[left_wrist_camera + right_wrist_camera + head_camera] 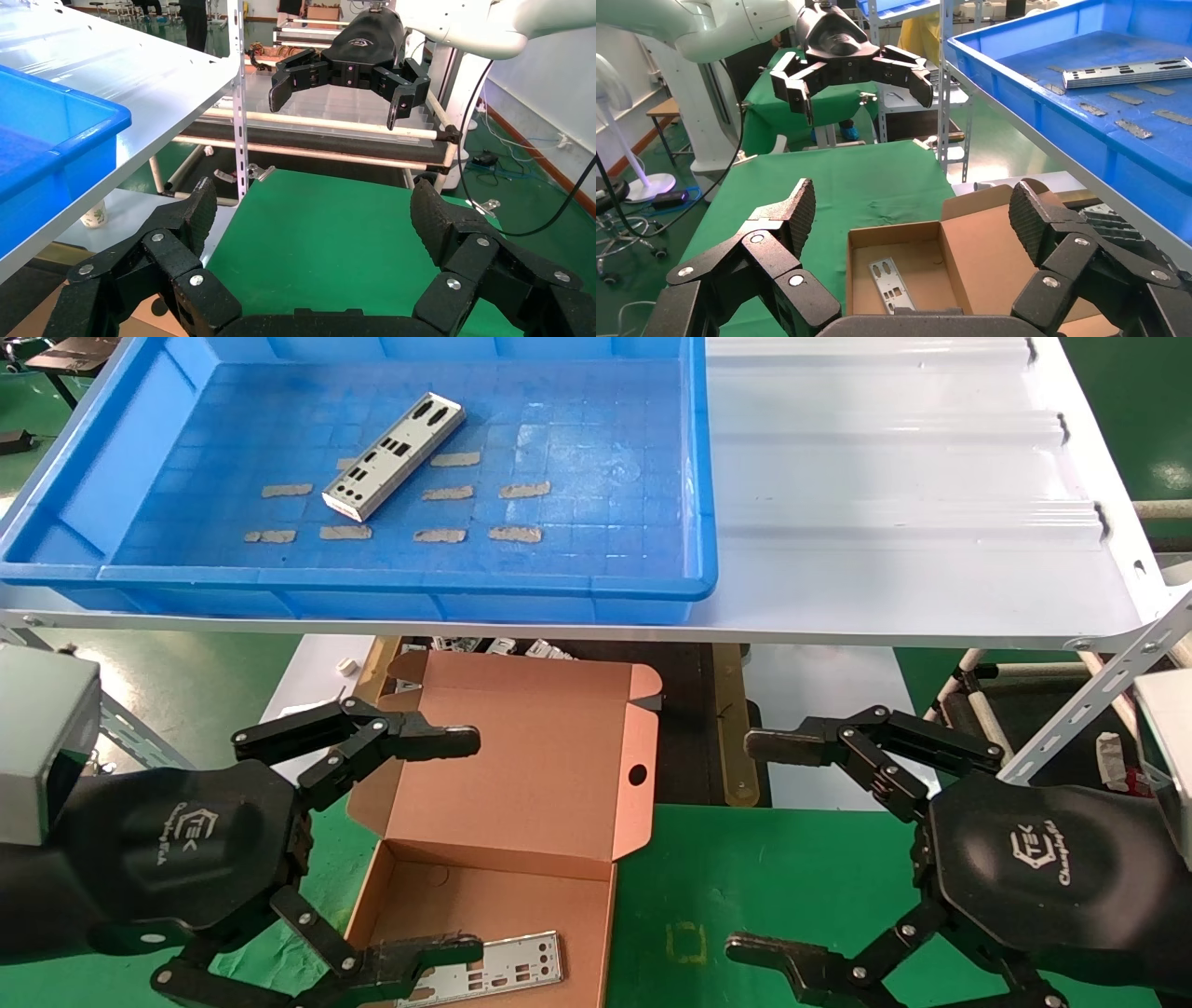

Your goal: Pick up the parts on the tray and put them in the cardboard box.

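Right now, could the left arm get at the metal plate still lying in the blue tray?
Probably yes. The plate lies bare in the open tray with nothing over it, and the left gripper is open and empty, low by the box.

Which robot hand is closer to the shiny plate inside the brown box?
Left. The left gripper hangs open right over the plate in the cardboard box; the right gripper hangs open off beside the box.

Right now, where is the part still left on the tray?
In the head view the part lies diagonally on the tray floor, left of centre, among the tape strips.
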